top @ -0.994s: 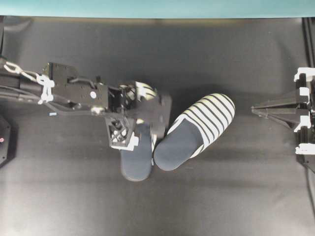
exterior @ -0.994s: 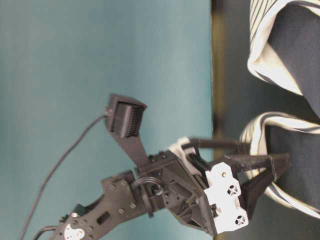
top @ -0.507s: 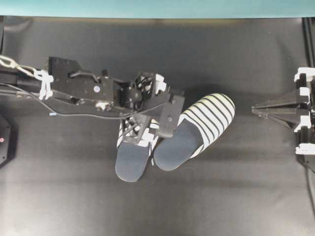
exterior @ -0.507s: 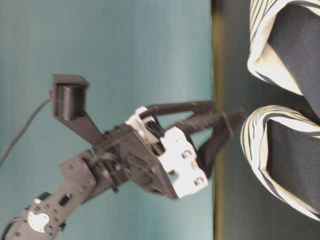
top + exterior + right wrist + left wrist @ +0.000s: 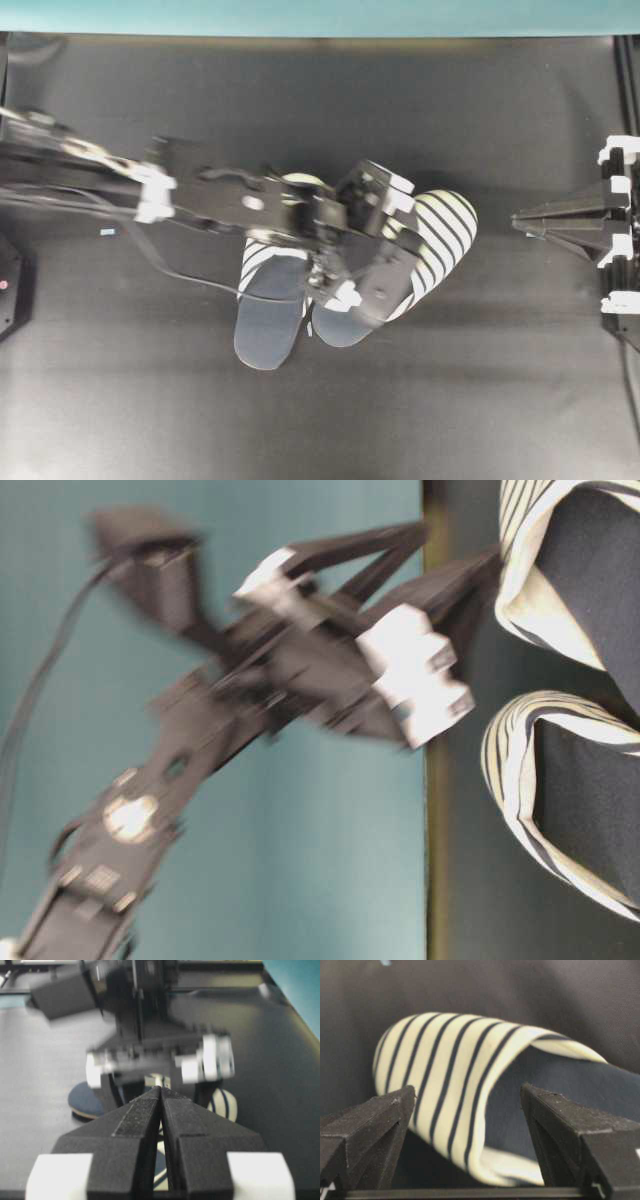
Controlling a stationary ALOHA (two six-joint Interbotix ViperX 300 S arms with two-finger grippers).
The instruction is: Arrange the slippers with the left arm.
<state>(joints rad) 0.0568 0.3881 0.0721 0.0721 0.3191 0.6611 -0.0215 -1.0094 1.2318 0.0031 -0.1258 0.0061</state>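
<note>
Now the left tool [image 5: 365,262] hovers with jaws spread apart over the right slipper [image 5: 440,225], which lies touching the left slipper [image 5: 268,315] on the dark surface [image 5: 150,400], so a skewed descent could shove both askew.

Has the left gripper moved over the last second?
Yes. In the overhead view the left gripper, jaws open, has shifted rightward from the left slipper to above the right slipper.
</note>
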